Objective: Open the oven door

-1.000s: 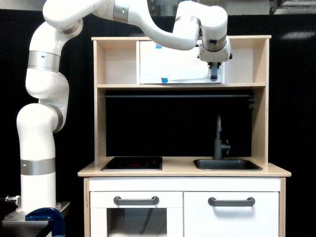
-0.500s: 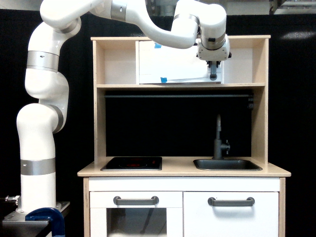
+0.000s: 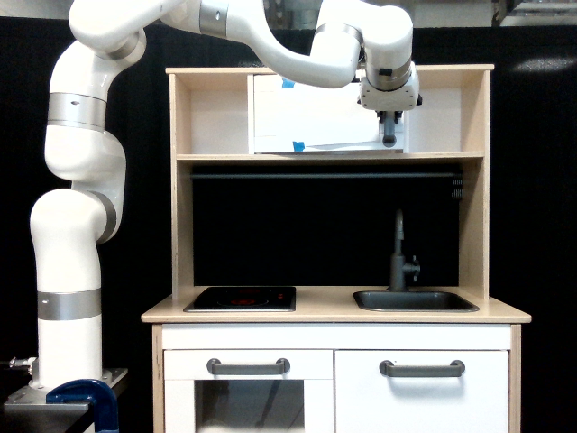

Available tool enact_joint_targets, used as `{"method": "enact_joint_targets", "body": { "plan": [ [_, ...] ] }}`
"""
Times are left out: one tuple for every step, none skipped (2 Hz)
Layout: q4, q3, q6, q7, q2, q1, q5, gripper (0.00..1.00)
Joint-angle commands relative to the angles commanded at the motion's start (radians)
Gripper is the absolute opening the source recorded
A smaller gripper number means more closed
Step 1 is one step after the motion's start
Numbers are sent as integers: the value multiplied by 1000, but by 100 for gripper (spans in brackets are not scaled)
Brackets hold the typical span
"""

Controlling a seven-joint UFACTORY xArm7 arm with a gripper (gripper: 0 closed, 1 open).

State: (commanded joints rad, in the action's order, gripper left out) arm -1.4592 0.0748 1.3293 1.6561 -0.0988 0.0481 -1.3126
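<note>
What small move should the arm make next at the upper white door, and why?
Probably pull the handle outward, swinging the oven door on its far edge. The gripper sits right at the vertical grey handle on the door's exterior-view right edge, and the door looks nearly flush. Whether the fingers have closed cannot be told, so confirm grip first.

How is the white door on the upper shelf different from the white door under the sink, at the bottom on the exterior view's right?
The upper door sits high in the shelf unit; the lower door sits below the sink. The upper door carries blue tape pieces; the lower door shows none. The gripper is at the upper door's right edge, hiding its handle; the lower door's horizontal grey handle is free and plainly visible. Both are white flat panels.
</note>
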Motion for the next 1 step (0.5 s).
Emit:
{"method": "enact_joint_targets", "body": {
  "plan": [
    [11,-10,26,4,14,17,3,0]
  ]
}}
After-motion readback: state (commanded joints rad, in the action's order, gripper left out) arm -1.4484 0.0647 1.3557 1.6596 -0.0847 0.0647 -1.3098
